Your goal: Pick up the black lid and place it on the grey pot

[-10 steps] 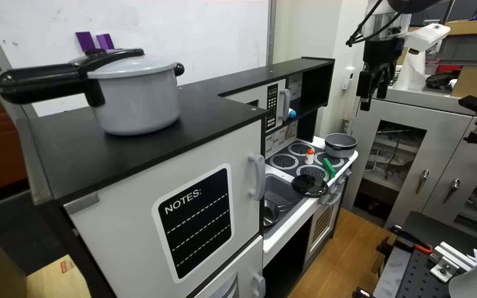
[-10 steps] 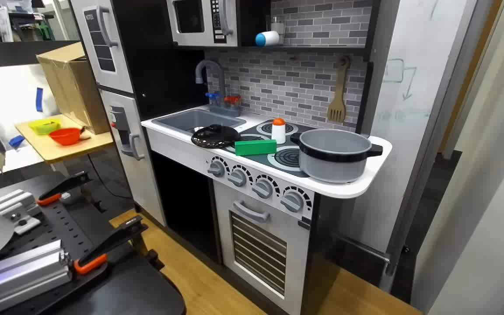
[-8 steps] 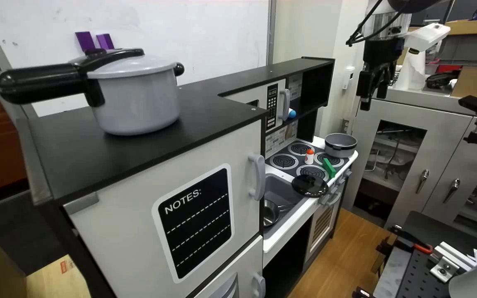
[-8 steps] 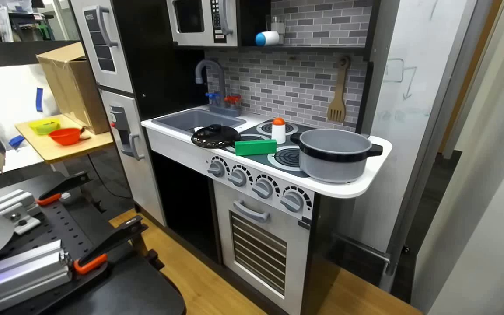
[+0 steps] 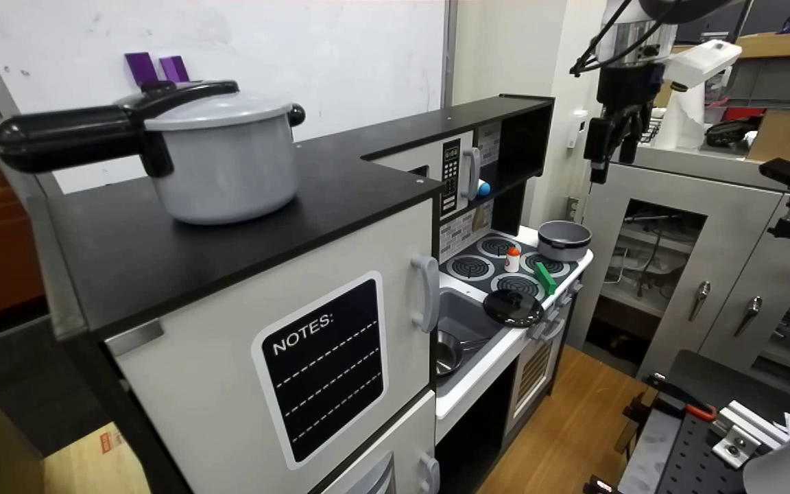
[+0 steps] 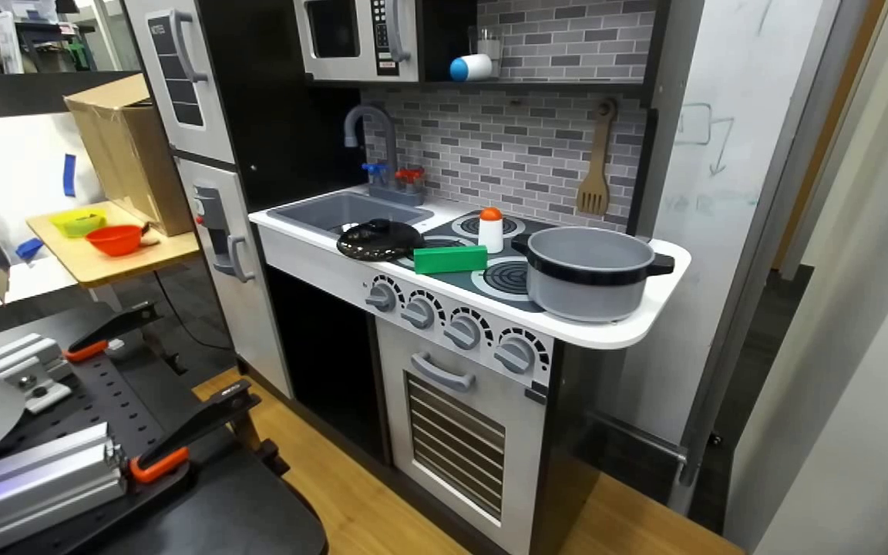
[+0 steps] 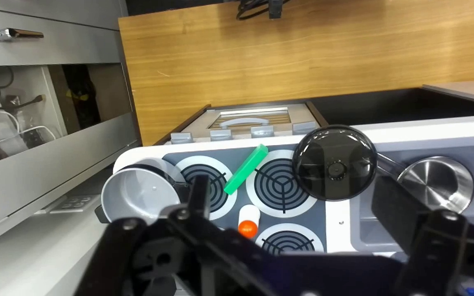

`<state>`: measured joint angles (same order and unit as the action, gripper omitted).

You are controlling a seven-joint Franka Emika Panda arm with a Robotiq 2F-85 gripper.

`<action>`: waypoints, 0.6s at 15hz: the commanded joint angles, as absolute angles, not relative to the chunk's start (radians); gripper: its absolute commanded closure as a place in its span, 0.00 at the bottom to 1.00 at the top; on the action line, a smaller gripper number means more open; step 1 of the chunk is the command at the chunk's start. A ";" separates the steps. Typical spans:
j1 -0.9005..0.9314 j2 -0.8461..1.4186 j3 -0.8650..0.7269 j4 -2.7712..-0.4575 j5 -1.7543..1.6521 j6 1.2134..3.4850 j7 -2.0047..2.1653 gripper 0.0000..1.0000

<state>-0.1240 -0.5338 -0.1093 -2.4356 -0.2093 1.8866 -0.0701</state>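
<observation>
The round, dark see-through black lid [image 5: 513, 309] lies on the counter between the sink and the stovetop. It shows in both exterior views [image 6: 379, 240] and in the wrist view [image 7: 335, 164], with its knob up. The grey pot [image 6: 586, 289] with a black band and black handles stands without a cover at the far stove corner. It also shows in an exterior view [image 5: 564, 240] and in the wrist view [image 7: 138, 193]. My gripper [image 5: 613, 163] hangs high above the counter, touching nothing. In the wrist view its jaws [image 7: 289, 185] stand wide apart with nothing between them.
A green block [image 6: 450, 260] and a white shaker with an orange top [image 6: 491, 230] stand between lid and pot. A small steel pan [image 7: 438, 185] lies in the sink [image 7: 358, 238]. A big pale pot [image 5: 223, 165] stands on the tall cabinet. A shelf [image 6: 552, 83] overhangs the stove's back.
My gripper has shifted slightly to the left in an exterior view, still high up. The lid, the pot and the other things have not moved.
</observation>
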 commanded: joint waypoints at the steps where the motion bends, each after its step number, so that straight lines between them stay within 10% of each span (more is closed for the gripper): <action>1: -0.113 -0.496 -0.103 -2.421 -0.181 1.931 -0.026 0.00; 9: -0.101 -0.285 -0.107 -2.403 -0.125 2.039 -0.036 0.00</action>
<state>-0.1000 -0.3666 -0.1096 -2.4343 -0.1290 2.0187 -0.0331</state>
